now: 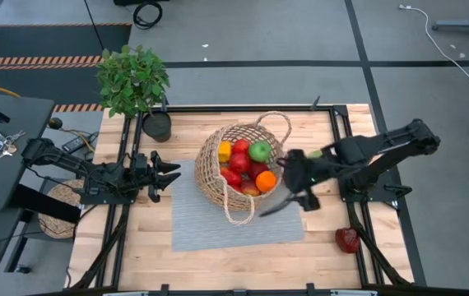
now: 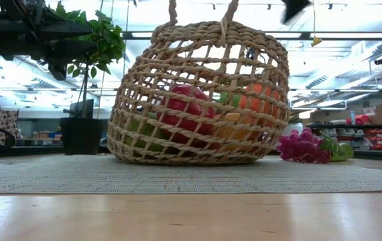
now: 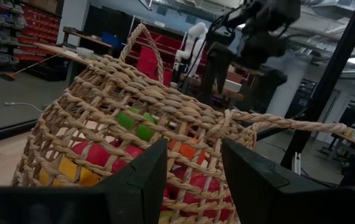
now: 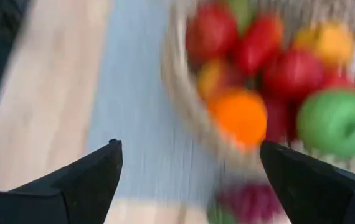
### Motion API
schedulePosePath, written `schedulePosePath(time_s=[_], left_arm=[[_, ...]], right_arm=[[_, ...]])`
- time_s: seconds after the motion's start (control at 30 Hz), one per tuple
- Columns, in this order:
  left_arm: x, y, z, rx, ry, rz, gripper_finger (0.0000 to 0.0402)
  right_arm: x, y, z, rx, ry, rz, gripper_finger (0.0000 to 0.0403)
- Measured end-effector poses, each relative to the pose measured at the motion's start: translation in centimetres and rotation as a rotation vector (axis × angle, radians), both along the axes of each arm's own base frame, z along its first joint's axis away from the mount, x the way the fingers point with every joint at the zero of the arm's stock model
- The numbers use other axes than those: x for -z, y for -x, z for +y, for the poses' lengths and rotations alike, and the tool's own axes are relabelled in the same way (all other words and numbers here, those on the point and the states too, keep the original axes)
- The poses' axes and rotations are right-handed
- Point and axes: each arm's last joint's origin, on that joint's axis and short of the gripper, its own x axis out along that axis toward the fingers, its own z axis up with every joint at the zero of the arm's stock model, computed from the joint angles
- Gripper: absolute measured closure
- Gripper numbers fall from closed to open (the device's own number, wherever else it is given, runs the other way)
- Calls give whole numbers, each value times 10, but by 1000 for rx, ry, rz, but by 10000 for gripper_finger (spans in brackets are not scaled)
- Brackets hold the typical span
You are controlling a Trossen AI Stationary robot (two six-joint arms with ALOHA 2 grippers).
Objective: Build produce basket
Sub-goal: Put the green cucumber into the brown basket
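Observation:
The woven wicker basket rests on its base on a grey mat. It holds produce: a green apple, an orange, red fruits and a yellow pepper. Purple grapes lie on the mat just right of the basket. A red pepper lies on the bare wood near the right front. My left gripper hovers open to the left of the basket and points at its wall without touching it. Beside the basket's right rim, my right gripper hangs open and empty, pointing steeply down.
A potted green plant in a black pot stands at the table's far left corner. Black frame rails run along the table's sides. Bare wood shows along the near edge.

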Motion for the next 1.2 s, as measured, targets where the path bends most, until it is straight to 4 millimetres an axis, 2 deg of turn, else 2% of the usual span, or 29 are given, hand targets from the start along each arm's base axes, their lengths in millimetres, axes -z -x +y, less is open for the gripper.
schedulePosePath(time_s=[0.17,0.43,0.53,0.67,0.77,0.93,1.1,1.2], left_arm=[[0,0,0,0,-1,1,241],[0,0,0,0,0,0,241],[0,0,0,0,0,0,241],[0,0,0,0,0,0,241],[0,0,0,0,0,0,241],[0,0,0,0,0,1,241],[0,0,0,0,0,0,241],[0,0,0,0,0,0,241]], right_arm=[[22,37,1,86,71,157,31],[76,89,-24,232,18,227,48],[97,103,-27,268,-20,268,53],[122,112,-33,311,77,311,54],[128,108,-35,377,74,340,54],[129,89,-34,440,41,380,54],[134,68,-41,384,193,391,54],[143,58,-50,382,211,443,54]])
